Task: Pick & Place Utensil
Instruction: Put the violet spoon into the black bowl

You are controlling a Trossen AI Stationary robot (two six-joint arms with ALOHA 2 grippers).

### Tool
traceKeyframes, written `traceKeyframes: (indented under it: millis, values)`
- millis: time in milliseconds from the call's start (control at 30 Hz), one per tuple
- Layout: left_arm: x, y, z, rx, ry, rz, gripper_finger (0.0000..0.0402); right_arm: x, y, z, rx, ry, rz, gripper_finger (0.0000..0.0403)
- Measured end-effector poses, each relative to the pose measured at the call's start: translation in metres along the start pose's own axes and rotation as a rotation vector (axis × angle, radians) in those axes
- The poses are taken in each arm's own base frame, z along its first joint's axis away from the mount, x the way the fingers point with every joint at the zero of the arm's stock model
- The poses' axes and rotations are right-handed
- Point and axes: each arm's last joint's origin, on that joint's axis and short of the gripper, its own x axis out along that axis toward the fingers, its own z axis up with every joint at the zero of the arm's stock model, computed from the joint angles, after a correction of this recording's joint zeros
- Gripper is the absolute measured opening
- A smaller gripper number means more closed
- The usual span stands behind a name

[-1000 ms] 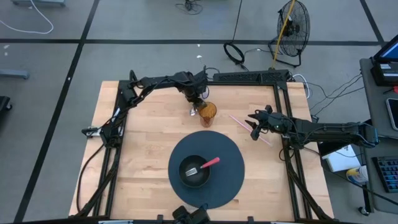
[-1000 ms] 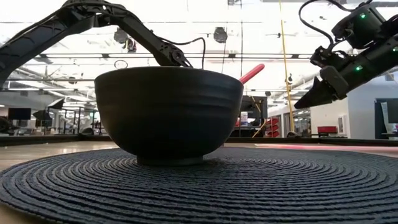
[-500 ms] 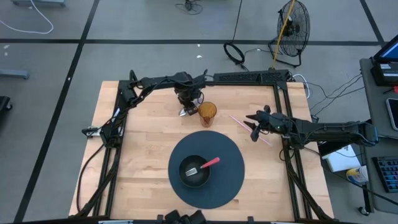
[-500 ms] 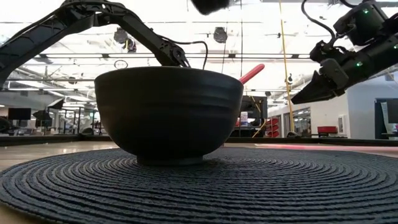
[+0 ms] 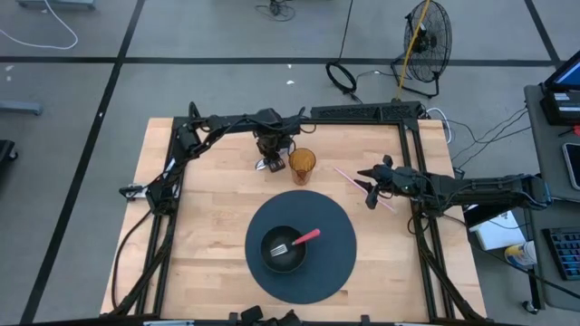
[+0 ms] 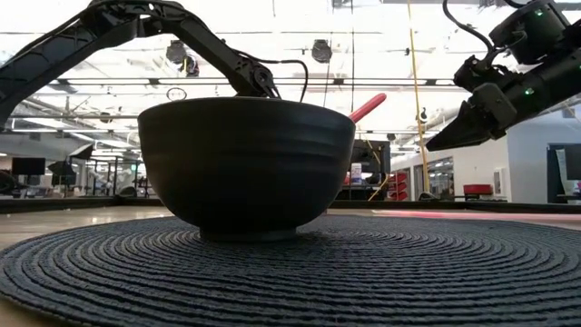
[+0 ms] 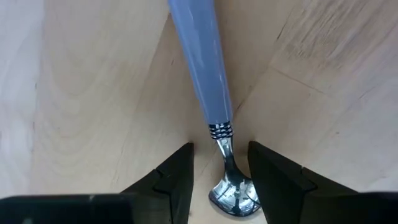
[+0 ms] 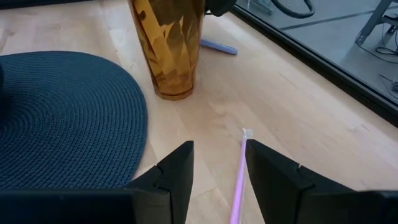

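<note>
One round, dark woven placemat point(image 5: 322, 258) lies on the pale wooden table point(image 5: 199, 235), and on it sits one glossy black bowl point(image 5: 284, 250) holding a single fork point(image 5: 294, 242) with a red handle. One amber faceted tumbler point(image 5: 302, 166) stands behind the mat. The left gripper point(image 5: 268, 164) hangs just beside the tumbler, fingers parted either side of a blue-handled metal spoon point(image 7: 214, 106) lying flat on the wood, not gripping it. The right gripper point(image 5: 371, 188) hovers with fingers spread, empty, over one thin pink straw point(image 8: 239, 180).
</note>
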Motion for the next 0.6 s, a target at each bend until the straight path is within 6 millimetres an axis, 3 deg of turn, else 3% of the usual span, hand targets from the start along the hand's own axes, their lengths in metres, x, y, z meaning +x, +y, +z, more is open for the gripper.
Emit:
traceKeyframes:
  millis: [100,433,600]
  values:
    - [0.0000,-0.0001,0.0004,0.008,-0.003,0.002,0.0138,0.0000,0.0000,0.0000,-0.003,0.000,0.000,0.0144]
    - [0.0007,0.0014,0.0021,0.010,-0.019,0.014,0.0015,0.0000,0.0000,0.0000,-0.003,0.000,0.000,0.0144]
    - [0.0010,0.0050,0.0023,-0.015,-0.024,0.015,0.0022,0.0000,0.0000,-0.0001,-0.003,0.001,0.000,0.0144]
